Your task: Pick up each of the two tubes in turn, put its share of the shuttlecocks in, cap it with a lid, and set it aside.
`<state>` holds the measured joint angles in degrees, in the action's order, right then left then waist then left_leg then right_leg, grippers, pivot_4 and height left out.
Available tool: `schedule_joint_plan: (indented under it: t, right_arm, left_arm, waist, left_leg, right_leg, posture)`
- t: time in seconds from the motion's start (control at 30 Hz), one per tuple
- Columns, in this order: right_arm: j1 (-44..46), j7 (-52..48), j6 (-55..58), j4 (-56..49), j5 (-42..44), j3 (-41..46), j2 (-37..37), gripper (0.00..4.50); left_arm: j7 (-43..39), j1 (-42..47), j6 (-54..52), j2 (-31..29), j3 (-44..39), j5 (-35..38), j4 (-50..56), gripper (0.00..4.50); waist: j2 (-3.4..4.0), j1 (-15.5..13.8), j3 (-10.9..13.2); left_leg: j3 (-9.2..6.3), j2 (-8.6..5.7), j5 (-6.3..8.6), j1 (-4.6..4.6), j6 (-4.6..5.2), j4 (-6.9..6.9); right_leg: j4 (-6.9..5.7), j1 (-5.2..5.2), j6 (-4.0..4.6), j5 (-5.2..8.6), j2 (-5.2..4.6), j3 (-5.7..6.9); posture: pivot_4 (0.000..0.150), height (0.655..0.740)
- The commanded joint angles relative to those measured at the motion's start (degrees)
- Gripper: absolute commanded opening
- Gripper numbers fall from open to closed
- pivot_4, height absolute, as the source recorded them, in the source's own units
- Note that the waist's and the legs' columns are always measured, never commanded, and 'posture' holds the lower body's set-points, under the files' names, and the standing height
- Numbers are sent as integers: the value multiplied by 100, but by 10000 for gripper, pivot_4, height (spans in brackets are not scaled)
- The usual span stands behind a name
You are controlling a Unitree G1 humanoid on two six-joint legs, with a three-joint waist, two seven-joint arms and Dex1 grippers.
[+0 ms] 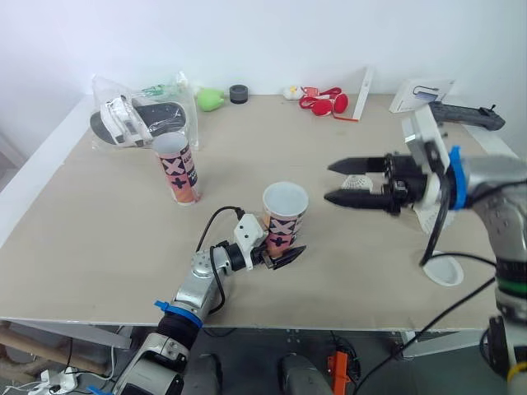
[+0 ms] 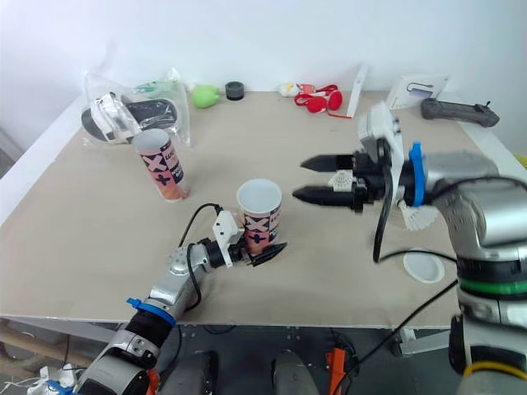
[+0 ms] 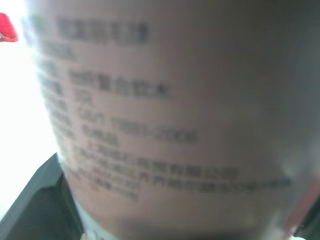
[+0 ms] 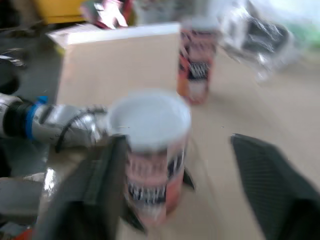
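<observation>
My left gripper (image 1: 280, 257) clamps the round, glossy printed near tube (image 1: 283, 216) on the matte beige table (image 1: 99, 247), my right gripper (image 1: 346, 182) hangs wide open beside it, and the second tube (image 1: 176, 169) stands behind it, toward the white wall (image 1: 247, 33).

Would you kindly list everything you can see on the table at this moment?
Table: 1, beige.
Near tube: 1, orange with black print, centre, upright.
Far tube: 1, same print, upright, rear left of it.
Lid: 1, white, front right edge.
Shuttlecocks: count unclear, white, right side, behind the right arm.
Bag: 1, clear, black and white footwear inside, rear left.
Green thing: 1, rear.
Ring: 1, black, rear.
Red thing: 1, rear.
Box: 1, white, rear right.
Device: 1, black, rear right.
Left gripper: black, jaws shut on near tube.
Right gripper: black, jaws open, above table, right of near tube.
</observation>
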<state>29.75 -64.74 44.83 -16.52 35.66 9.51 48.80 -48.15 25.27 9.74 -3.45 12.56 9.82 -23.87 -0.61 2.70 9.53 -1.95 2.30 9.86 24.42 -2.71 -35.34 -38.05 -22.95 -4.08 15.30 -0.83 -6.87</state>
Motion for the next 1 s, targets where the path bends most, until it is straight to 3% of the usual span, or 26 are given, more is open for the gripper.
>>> schedule_joint_plan:
  t: [0.03, 0.2, 0.4, 0.67, 1.0]
  right_arm:
    - [-658, 824, -8, -882, 216, 506, -398, 44782]
    - [-1879, 1875, -471, -1504, -134, 342, -1348, 44782]
    - [-2421, 2450, -1336, -1355, -884, -551, -2086, 44782]
    - [-2439, 2734, -2259, -629, -1640, -1391, -2605, 44782]
    - [-1860, 2841, -2929, 461, -2104, -1787, -3085, 44782]
  left_arm:
    - [-137, -182, -256, -242, -54, 49, 98, 45000]
    - [-394, -379, -481, -724, -128, 151, 576, 45000]
    - [-591, -640, -589, -1288, -278, 266, 1070, 45000]
    - [-725, -972, -792, -1904, -589, 517, 1586, 45000]
    - [-816, -1093, -1159, -2080, -716, 840, 2252, 45000]
  waist:
    - [-4, 30, 3]
    - [-19, 59, 4]
    - [-25, 84, 7]
    - [-40, 107, 16]
    - [-64, 111, 30]
  left_leg:
    - [2, 2, 0, -1, 0, 1]
    - [-2, 27, 2, -2, -2, 3]
    - [0, 39, 3, -6, -2, 5]
    - [3, 44, 3, -4, -3, 6]
    - [3, 45, 4, 3, -4, 6]
  right_leg:
    - [0, -1, 0, -1, 3, -3]
    - [-2, -6, 14, -4, 33, -5]
    - [-2, -9, 27, -7, 45, -5]
    - [-2, -12, 51, 6, 45, -5]
    - [-2, -19, 42, -2, 45, -5]
  posture:
    - [1500, 7400]
    - [1500, 7400]
    - [1500, 7400]
    - [1500, 7400]
    - [1500, 7400]
